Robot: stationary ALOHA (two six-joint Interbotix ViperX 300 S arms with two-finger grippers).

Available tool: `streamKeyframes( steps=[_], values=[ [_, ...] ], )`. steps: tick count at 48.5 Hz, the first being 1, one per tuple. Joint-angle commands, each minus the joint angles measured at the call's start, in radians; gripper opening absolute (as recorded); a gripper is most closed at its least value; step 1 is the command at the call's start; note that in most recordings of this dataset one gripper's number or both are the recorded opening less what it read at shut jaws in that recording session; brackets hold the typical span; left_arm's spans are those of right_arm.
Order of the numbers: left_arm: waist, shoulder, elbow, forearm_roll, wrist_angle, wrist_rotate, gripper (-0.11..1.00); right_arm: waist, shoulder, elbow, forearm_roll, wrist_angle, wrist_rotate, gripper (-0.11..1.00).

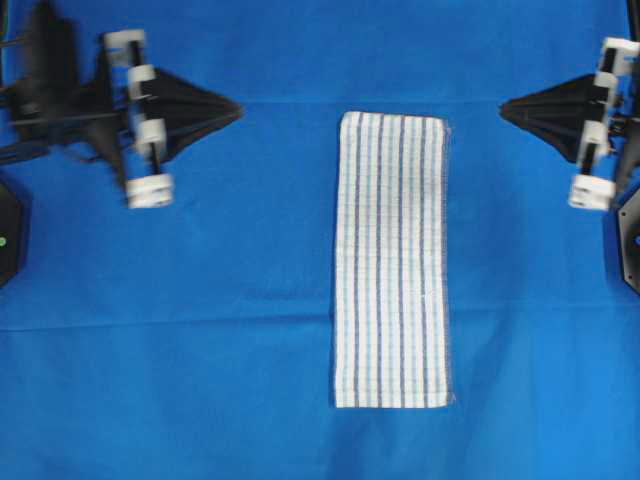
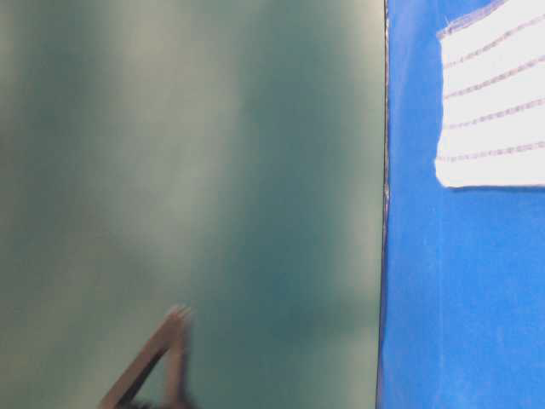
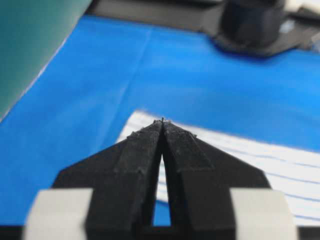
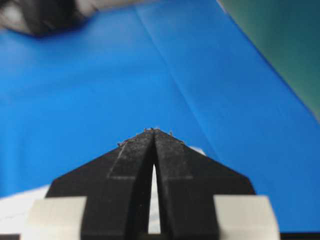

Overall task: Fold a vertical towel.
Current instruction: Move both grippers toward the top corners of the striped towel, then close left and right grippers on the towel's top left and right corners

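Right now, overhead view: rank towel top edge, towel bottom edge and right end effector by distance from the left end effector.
From the left end effector, shut and empty, upper left:
1. Towel top edge, centre, just to its right.
2. Right end effector, upper right, past the towel.
3. Towel bottom edge, lower centre.
Two and three are fairly close; the bottom edge looks farther.

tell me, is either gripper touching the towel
No, in the overhead view the left gripper and right gripper sit apart from the towel.
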Motion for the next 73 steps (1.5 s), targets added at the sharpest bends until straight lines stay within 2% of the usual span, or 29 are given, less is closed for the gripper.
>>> streamKeyframes(
  steps=[1, 9, 11, 13, 15, 19, 32, 44, 53, 56, 58, 64, 65, 67, 73],
  values=[
    [0.021, 0.083, -0.063, -0.003, -0.017, -0.002, 0.09, -0.037, 0.078, -0.015, 0.003, -0.002, 0.003, 0.03],
    [0.048, 0.268, -0.143, -0.005, -0.046, -0.008, 0.57, -0.101, 0.245, -0.035, -0.005, 0.0, 0.0, 0.52],
    [0.054, 0.305, -0.161, -0.005, -0.048, -0.009, 0.68, -0.114, 0.287, -0.04, -0.011, -0.003, -0.002, 0.61],
    [0.061, 0.344, -0.181, -0.005, -0.048, -0.011, 0.79, -0.127, 0.341, -0.049, -0.015, -0.008, -0.002, 0.63],
    [0.071, 0.382, -0.198, -0.005, -0.049, -0.011, 0.84, -0.137, 0.382, -0.055, -0.017, -0.014, -0.002, 0.61],
    [0.077, 0.465, -0.239, -0.005, -0.054, -0.011, 0.83, -0.147, 0.462, -0.066, -0.021, -0.035, -0.002, 0.58],
    [0.091, 0.638, -0.325, -0.005, -0.054, -0.011, 0.83, -0.153, 0.663, -0.106, -0.02, -0.107, -0.002, 0.58],
    [0.094, 0.744, -0.385, -0.005, -0.046, -0.009, 0.83, -0.178, 0.767, -0.127, -0.021, -0.135, -0.002, 0.58],
    [0.097, 0.773, -0.4, -0.003, -0.037, -0.009, 0.75, -0.178, 0.778, -0.13, -0.023, -0.13, -0.003, 0.57],
    [0.097, 0.775, -0.405, -0.003, -0.035, -0.011, 0.63, -0.175, 0.778, -0.13, -0.023, -0.129, -0.008, 0.53],
    [0.094, 0.778, -0.407, -0.003, -0.037, -0.011, 0.51, -0.173, 0.778, -0.13, -0.023, -0.127, -0.014, 0.47],
    [0.083, 0.793, -0.416, -0.003, -0.028, -0.005, 0.19, -0.163, 0.778, -0.13, -0.043, -0.126, -0.015, 0.13],
    [0.081, 0.795, -0.416, -0.003, -0.023, -0.003, 0.15, -0.161, 0.778, -0.13, -0.043, -0.127, -0.015, 0.09],
    [0.081, 0.798, -0.417, -0.005, -0.011, -0.003, 0.06, -0.161, 0.778, -0.13, -0.043, -0.126, -0.015, 0.08],
    [0.081, 0.795, -0.417, -0.003, 0.009, -0.002, 0.04, -0.161, 0.778, -0.132, -0.043, -0.127, -0.015, 0.08]
  ],
)
